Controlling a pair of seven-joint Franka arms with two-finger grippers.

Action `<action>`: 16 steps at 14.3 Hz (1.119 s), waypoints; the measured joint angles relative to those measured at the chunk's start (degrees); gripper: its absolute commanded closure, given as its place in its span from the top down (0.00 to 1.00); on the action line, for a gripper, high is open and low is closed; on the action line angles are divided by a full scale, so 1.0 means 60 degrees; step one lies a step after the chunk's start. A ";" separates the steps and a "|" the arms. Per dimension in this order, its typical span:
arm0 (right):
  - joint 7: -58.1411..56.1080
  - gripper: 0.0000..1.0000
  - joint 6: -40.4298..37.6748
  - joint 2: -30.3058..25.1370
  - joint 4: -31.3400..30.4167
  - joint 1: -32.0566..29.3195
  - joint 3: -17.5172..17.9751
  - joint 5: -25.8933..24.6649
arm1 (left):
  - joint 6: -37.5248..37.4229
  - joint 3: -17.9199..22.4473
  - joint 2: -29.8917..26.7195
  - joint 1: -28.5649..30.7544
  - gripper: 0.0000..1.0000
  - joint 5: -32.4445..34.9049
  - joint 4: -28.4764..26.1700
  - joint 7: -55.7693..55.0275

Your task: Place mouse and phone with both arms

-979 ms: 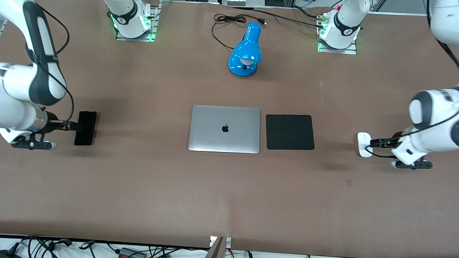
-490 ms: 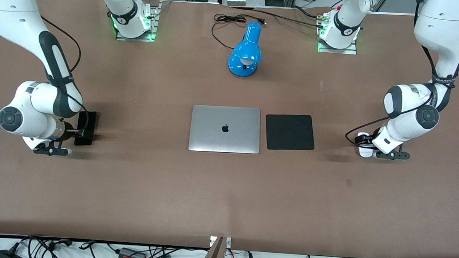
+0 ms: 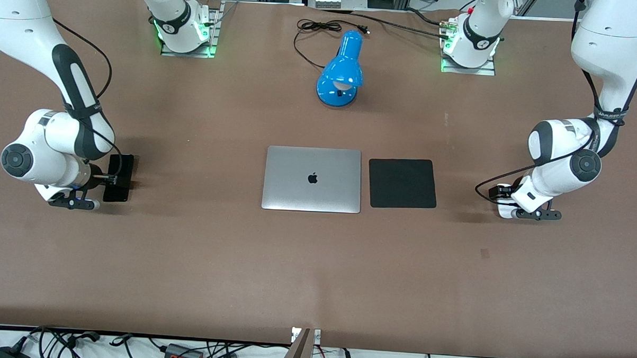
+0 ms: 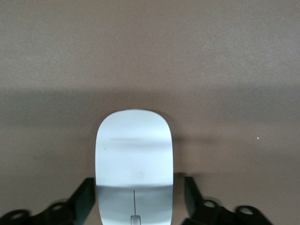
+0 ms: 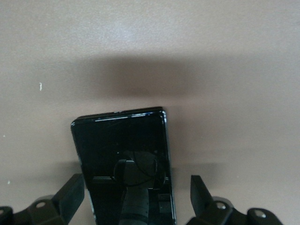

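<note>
The white mouse (image 4: 134,154) lies on the brown table at the left arm's end. My left gripper (image 3: 500,198) is low over it and hides most of it in the front view. Its black fingers (image 4: 84,199) stand open on either side of the mouse, with a small gap on one side. The black phone (image 3: 120,176) lies flat at the right arm's end. My right gripper (image 3: 111,178) is low at the phone's edge. In the right wrist view the phone (image 5: 122,150) lies between open fingers (image 5: 70,192), with gaps on both sides.
A closed silver laptop (image 3: 312,179) lies mid-table with a square black mouse pad (image 3: 402,183) beside it toward the left arm's end. A blue desk lamp (image 3: 341,74) with its cable stands nearer the robot bases.
Both arms have swung in and lowered their wrists, so each gripper now straddles its object. The mouse and the phone have not moved.
</note>
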 measured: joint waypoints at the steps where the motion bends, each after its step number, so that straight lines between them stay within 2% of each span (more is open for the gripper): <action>1: 0.0000 1.00 0.0000 0.0000 -0.0017 0.0003 0.0027 0.0001 | 0.0001 0.0000 -0.0006 0.0000 0.25 0.0001 0.0007 0.0001; 3: 0.0005 1.00 -0.0005 0.0000 -0.0050 0.0006 0.0117 0.0004 | -0.0077 -0.0029 -0.0087 -0.0002 0.23 0.0006 0.0077 0.0089; 5: 0.0012 1.00 -0.0005 0.0000 -0.0166 0.0001 0.0142 0.0004 | -0.0898 -0.0188 -0.0318 -0.0018 0.23 0.0006 0.0337 0.0185; 6: 0.0012 1.00 -0.0006 0.0000 -0.0215 -0.0011 0.0142 0.0005 | -0.1565 -0.0442 -0.0485 -0.0021 0.23 0.0007 0.0600 0.0192; 8: 0.0012 1.00 -0.0005 0.0000 -0.0279 -0.0018 0.0136 0.0005 | -0.2931 -0.1373 -0.0817 -0.0051 0.23 0.0006 0.1226 -0.0075; 9: 0.0013 0.86 -0.0005 0.0000 -0.0286 -0.0018 0.0136 0.0005 | -0.3287 -0.1871 -0.0915 -0.0110 0.23 0.0006 0.1425 -0.0452; 10: 0.0012 0.60 -0.0010 0.0000 -0.0289 -0.0018 0.0137 0.0005 | -0.3397 -0.2300 -0.0945 -0.0207 0.23 0.0006 0.1503 -0.0930; 12: 0.0012 0.24 -0.0070 -0.0037 -0.0287 -0.0014 0.0142 0.0009 | -0.3283 -0.2767 -0.0830 -0.0655 0.24 0.0006 0.1485 -0.2148; 14: 0.0012 0.14 -0.0203 -0.0095 -0.0298 -0.0009 0.0149 0.0009 | -0.2740 -0.2798 -0.0484 -0.1396 0.26 0.0014 0.1415 -0.3357; 16: 0.0011 0.12 -0.0274 -0.0081 -0.0308 -0.0005 0.0162 0.0009 | -0.2233 -0.2795 -0.0028 -0.1819 0.26 0.0094 0.1380 -0.4292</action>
